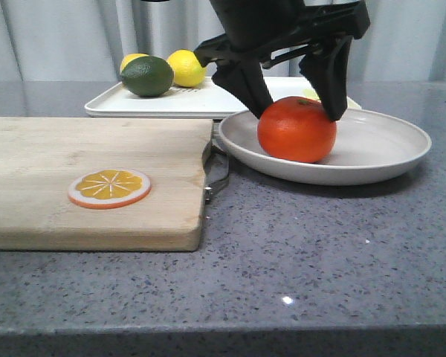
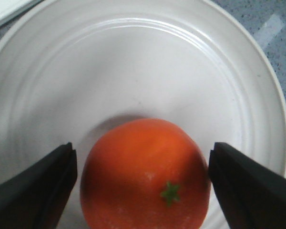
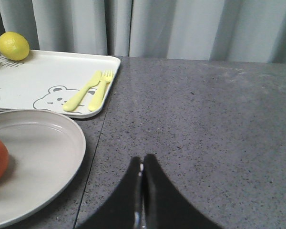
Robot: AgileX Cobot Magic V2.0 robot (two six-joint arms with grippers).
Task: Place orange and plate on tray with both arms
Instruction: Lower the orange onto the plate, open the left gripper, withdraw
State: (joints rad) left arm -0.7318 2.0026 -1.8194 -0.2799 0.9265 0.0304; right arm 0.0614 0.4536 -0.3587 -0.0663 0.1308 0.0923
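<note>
Left tool [image 2: 143,191] spread around orange [image 2: 145,174] on plate [image 2: 133,62]; right wrist view alone shows right tool [image 3: 142,191] clenched, empty.

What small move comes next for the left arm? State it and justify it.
Probably close the left gripper on the orange: its open fingers already flank the fruit, with gaps on both sides, while the orange sits on the plate, not yet on the tray.

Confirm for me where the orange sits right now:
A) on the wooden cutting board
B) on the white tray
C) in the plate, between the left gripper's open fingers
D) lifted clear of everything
C: the orange rests in the plate, and the left gripper straddles it with fingers spread on either side, not yet closed.
</note>
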